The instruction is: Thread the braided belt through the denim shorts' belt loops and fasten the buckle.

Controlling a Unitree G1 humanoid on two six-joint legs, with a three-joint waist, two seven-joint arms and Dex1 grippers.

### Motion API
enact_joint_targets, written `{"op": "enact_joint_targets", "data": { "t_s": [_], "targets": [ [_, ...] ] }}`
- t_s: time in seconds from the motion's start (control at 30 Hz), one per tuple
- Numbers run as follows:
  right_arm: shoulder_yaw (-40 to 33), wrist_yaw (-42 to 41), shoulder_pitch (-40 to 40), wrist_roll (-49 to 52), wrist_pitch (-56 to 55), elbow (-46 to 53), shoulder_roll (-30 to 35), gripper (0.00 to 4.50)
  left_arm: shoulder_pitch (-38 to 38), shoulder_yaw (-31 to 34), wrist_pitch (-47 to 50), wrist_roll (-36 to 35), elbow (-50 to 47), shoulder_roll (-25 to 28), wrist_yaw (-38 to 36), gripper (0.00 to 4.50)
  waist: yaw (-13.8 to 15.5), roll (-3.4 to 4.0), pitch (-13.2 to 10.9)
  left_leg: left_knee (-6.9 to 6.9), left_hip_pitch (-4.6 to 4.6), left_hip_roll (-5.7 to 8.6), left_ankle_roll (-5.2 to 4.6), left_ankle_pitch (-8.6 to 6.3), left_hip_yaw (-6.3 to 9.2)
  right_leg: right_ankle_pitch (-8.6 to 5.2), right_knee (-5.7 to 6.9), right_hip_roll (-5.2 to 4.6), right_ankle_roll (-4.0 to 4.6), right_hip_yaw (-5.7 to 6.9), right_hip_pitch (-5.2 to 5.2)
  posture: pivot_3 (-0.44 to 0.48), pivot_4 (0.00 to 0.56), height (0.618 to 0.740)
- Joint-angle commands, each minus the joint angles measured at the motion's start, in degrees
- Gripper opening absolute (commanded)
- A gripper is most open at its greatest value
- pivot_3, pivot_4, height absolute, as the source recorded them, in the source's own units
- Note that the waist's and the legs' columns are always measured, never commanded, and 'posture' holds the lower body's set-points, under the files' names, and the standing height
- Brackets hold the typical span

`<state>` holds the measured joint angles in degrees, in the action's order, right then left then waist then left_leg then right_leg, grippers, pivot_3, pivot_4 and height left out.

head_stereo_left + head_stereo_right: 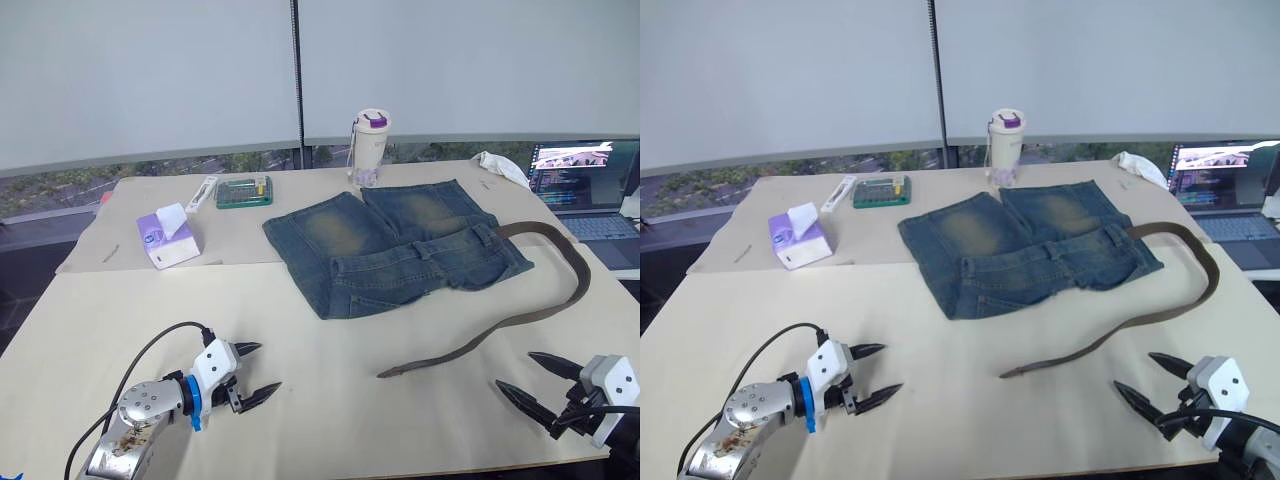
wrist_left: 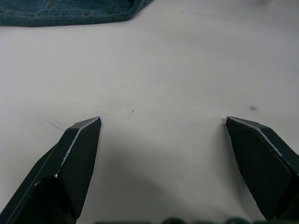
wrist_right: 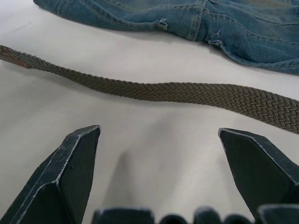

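**Both tools spread and empty; belt loose on worktop**

Denim shorts [image 1: 400,250] lie flat on the cream worktop [image 1: 300,330], centre-right of the left eye view, legs pointing to the top of the frame and the waistband toward the bottom edge. Braided belt [image 1: 500,330] starts at the right side of the waistband, arcs out toward the right edge of the frame, then runs back down and left across the worktop; its tapered end lies below the shorts, near the frame's centre. Whether the belt passes through any loop cannot be told. Buckle not made out.

Left tool [image 1: 250,382], lower left of frame: fingers spread, nothing between them, over bare worktop well apart from shorts and belt. Right tool [image 1: 540,382], lower right: fingers spread, empty, near the belt's lower run but not touching it; in the right wrist view the strap [image 3: 187,91] lies crosswise beyond the fingertips.

Upper part of frame: tissue box [image 1: 168,238], green case [image 1: 244,191], lidded cup [image 1: 369,147], white cloth [image 1: 503,165], laptop [image 1: 585,185].
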<state>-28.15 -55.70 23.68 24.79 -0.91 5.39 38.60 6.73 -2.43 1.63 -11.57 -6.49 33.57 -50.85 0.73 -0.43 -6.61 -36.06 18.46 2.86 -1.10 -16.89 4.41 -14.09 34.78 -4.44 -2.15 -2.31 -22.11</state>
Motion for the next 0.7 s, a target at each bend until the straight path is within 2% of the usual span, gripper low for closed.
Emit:
{"op": "enact_joint_targets", "data": {
  "t_s": [0.03,0.27,0.43,0.53,0.7],
  "targets": [
    [-1.73,-0.41,-0.38,-0.34,-2.37,-0.52,0.84,4.47,-0.28,0.84,0.45,-1.49,-1.92,0.55,-0.55,4.5,0.0,0.0,0.0,0.0,0.0,0.0,0.0,0.0,0.0,0.0,0.0,0.0,0.0,0.0,0.0,0.0,0.15,0.74],
    [-2.48,-1.19,-1.42,0.95,-2.27,-2.12,1.19,4.47,-1.03,1.2,-0.85,-2.22,-1.38,0.43,-0.86,4.5,-0.01,0.01,0.0,0.0,0.0,0.0,0.0,0.0,-0.01,0.0,0.0,0.0,0.01,0.0,0.0,0.0,0.15,0.74],
    [-2.99,-2.14,-3.57,7.45,4.26,2.75,2.69,4.47,-2.42,2.04,-0.43,-4.39,-2.42,0.88,-2.31,4.5,-0.04,0.01,0.0,-0.01,0.01,0.0,0.0,0.0,-0.01,0.01,0.01,0.0,0.01,-0.01,0.0,0.0,0.15,0.74],
    [-2.09,0.94,-8.71,8.56,7.24,2.78,2.82,4.47,-3.84,1.74,0.01,-4.66,-2.71,0.56,-2.46,4.5,-0.23,0.0,0.0,0.0,0.02,-0.03,0.0,0.0,-0.02,0.01,0.02,0.0,0.02,-0.02,0.02,0.0,0.15,0.74],
    [7.04,9.98,-23.82,-3.38,10.26,-4.65,5.04,4.47,-8.69,0.39,2.57,-6.51,-5.1,0.5,-3.91,4.5,-0.19,0.01,0.0,-0.03,-0.04,0.0,0.0,0.0,-0.04,0.03,0.08,0.07,0.04,0.0,-0.03,0.0,0.15,0.74]
  ]
}}
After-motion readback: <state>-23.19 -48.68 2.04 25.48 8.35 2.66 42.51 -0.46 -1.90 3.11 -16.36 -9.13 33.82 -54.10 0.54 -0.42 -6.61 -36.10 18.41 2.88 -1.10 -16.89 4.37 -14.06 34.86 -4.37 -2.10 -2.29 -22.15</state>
